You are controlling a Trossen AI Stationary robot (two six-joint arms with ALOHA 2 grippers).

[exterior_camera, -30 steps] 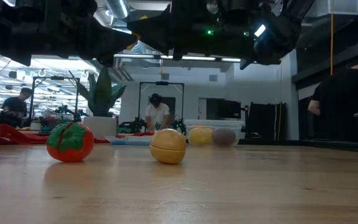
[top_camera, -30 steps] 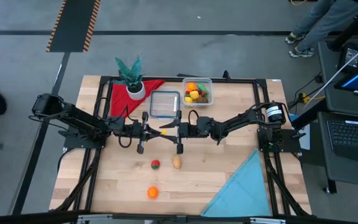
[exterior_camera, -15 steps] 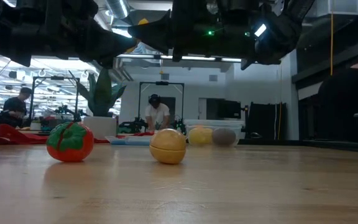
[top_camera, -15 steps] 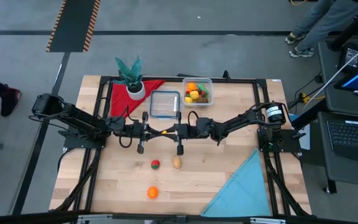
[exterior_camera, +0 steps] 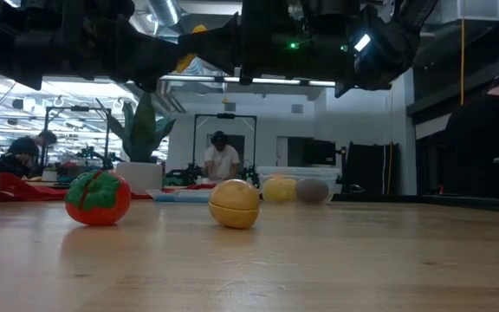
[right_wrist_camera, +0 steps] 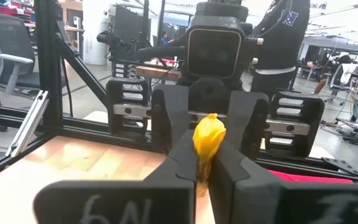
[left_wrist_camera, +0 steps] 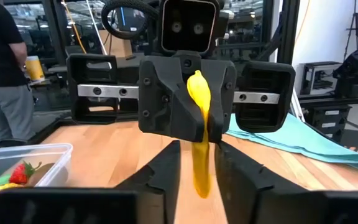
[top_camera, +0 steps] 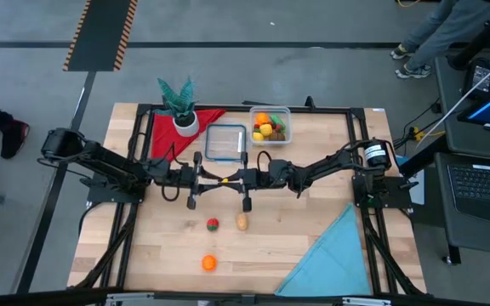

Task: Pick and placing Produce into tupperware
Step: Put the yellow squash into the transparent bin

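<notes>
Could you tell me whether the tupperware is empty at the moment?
No, the tupperware already holds several pieces of produce, orange, yellow and red ones among them.

The left tool [top_camera: 215, 180] faces the right tool [top_camera: 230, 180], the yellow piece [top_camera: 224, 180] between them.

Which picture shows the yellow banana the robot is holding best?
The left wrist view: the banana fills the middle, pinched by the right gripper. The right wrist view shows only its tip; from above it is a tiny yellow speck, and the low view barely shows it.
</notes>
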